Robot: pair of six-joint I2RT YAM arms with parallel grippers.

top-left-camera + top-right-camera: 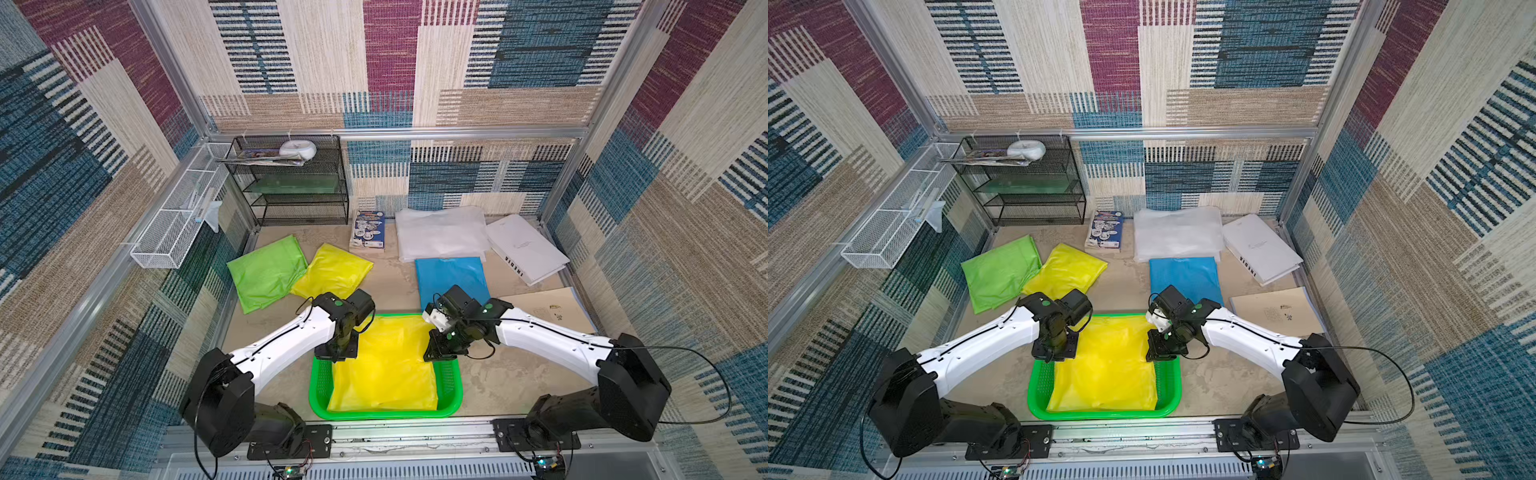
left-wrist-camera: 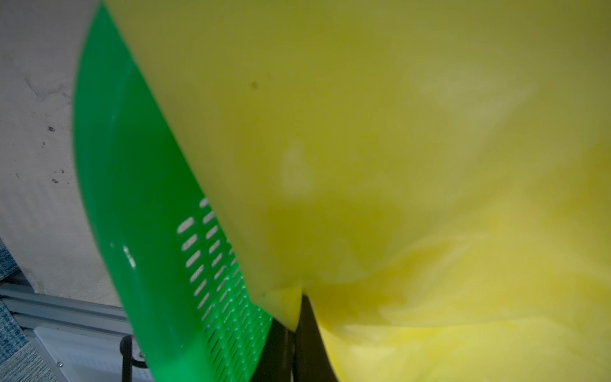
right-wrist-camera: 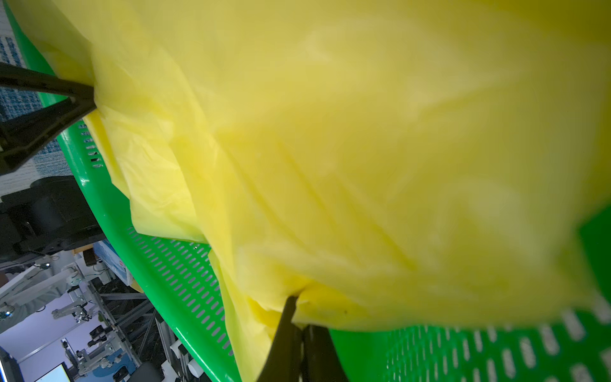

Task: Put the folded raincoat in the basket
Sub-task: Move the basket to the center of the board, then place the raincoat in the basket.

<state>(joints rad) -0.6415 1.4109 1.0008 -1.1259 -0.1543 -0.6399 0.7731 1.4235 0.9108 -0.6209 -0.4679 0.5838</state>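
I am seeing the left gripper [image 2: 297, 314] clenching its thin black jaws on a pinch of the yellow raincoat [image 1: 386, 365], at the sheet's left edge. The right gripper [image 3: 299, 314] is doing the same on the right edge, jaws pressed together with film bunching between them. The raincoat is sitting inside the basket [image 1: 320, 386]. Its near part is lying flat across the floor, and the stretch between the two grips is sagging loosely over it.

The raincoat is showing as thin, glossy, softly creased plastic film. The basket is showing as bright green moulded plastic, shallow, with rounded corners and rows of small slots in its floor and walls.

The basket is resting at the middle of the near edge of the table [image 1: 498, 382], a mottled beige surface. Toward the left edge a lime green folded sheet [image 1: 266, 278] is overlapping a second yellow one [image 1: 332, 270]. A blue sheet [image 1: 451, 278] and a translucent white one [image 1: 440, 232] are lying toward the far right corner. A black mesh rack [image 1: 299, 183] is standing in the far left corner, and woven patchwork walls are enclosing everything.
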